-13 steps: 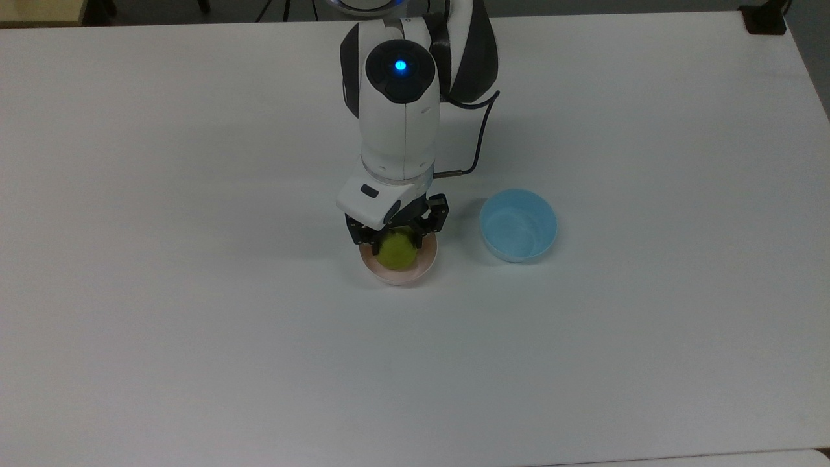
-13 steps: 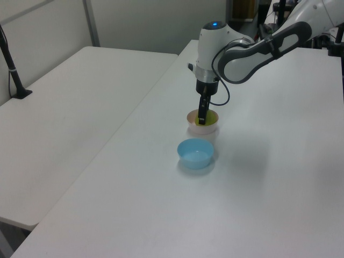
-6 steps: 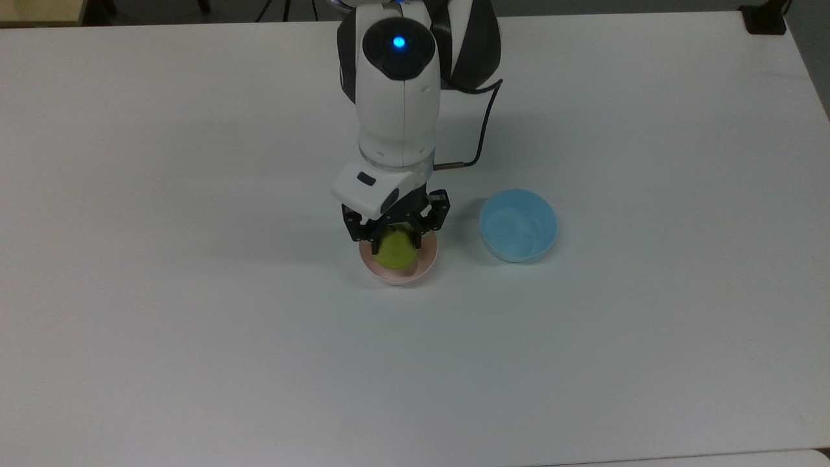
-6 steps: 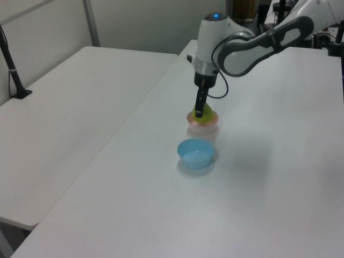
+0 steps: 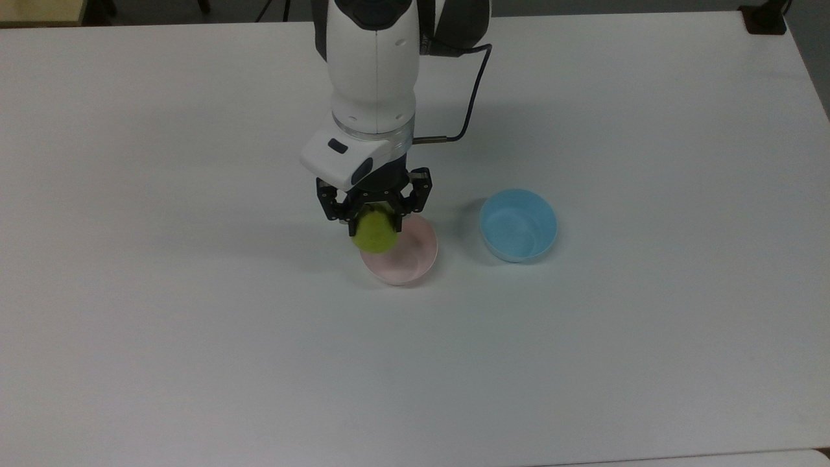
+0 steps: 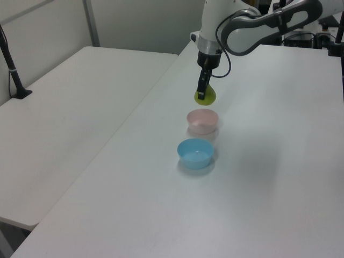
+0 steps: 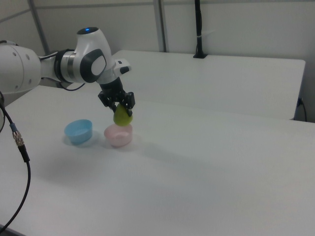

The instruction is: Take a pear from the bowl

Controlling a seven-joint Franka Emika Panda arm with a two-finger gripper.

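Observation:
My gripper [image 5: 373,222] [image 6: 202,91] [image 7: 120,109] is shut on the yellow-green pear [image 5: 375,235] [image 6: 206,96] [image 7: 121,117], which hangs in the air clear of the table. The pale pink bowl [image 5: 407,253] [image 6: 202,120] [image 7: 118,135] stands on the white table just below it, with nothing inside. In the top view the pear overlaps the bowl's left rim. The black fingers [image 5: 353,222] press on the fruit's upper part and hide its stem.
A light blue bowl [image 5: 519,224] [image 6: 195,152] [image 7: 78,131] sits beside the pink one, to the top view's right. A black cable [image 5: 472,91] runs from the wrist. A second white table [image 6: 70,107] stands alongside.
The gripper rose with the pear in its grip, lifting it out of the pink bowl and shifting a little toward the top view's left. The bowl stayed in place.

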